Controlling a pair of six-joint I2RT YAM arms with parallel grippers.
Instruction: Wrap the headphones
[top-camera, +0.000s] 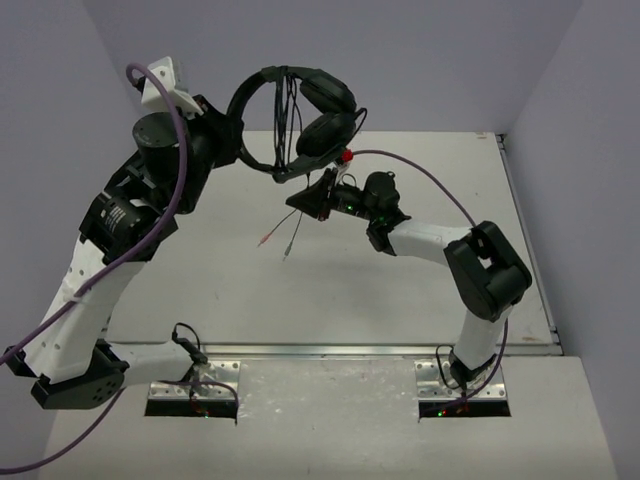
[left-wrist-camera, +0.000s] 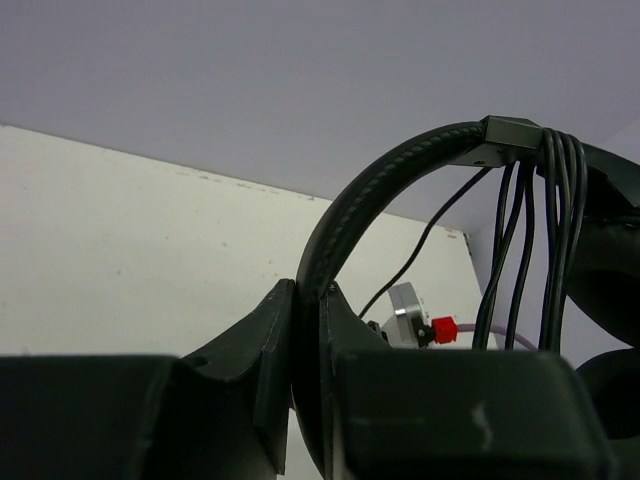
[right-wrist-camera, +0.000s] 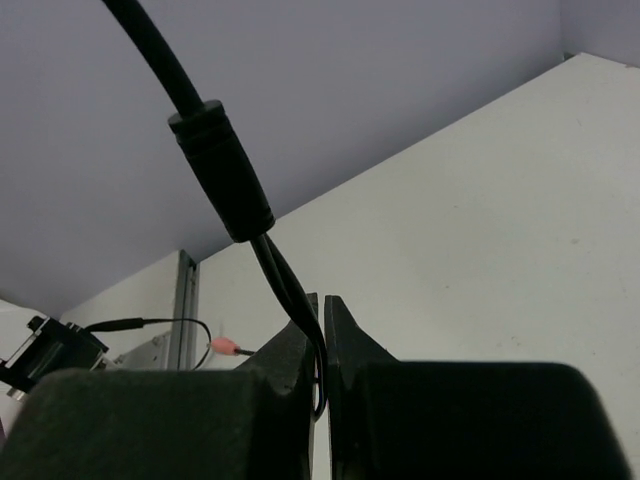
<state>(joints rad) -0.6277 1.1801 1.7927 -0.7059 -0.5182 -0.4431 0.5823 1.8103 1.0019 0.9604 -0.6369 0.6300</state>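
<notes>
Cable (right-wrist-camera: 285, 282), pinched tight in the closed right gripper (right-wrist-camera: 322, 335), runs up-left to the headphones (top-camera: 325, 95), whose headband (left-wrist-camera: 345, 205) stands clamped edgewise in the left gripper (left-wrist-camera: 308, 305).

Taking the middle of the table (top-camera: 330, 300) as the dial's centre in the top view, open surface lies at 1 to 2 o'clock and again at 6 to 7, between the two bases. At 12 the headphones (top-camera: 310, 110) hang in the way, clamped by the left gripper (top-camera: 232, 126), whose arm fills 8 to 10. Their cable (top-camera: 292, 150) drops to the right gripper (top-camera: 318, 195) (jaws pinched on it), and the plugs (top-camera: 275, 240) dangle near the centre. The right arm bars 3 to 5.
</notes>
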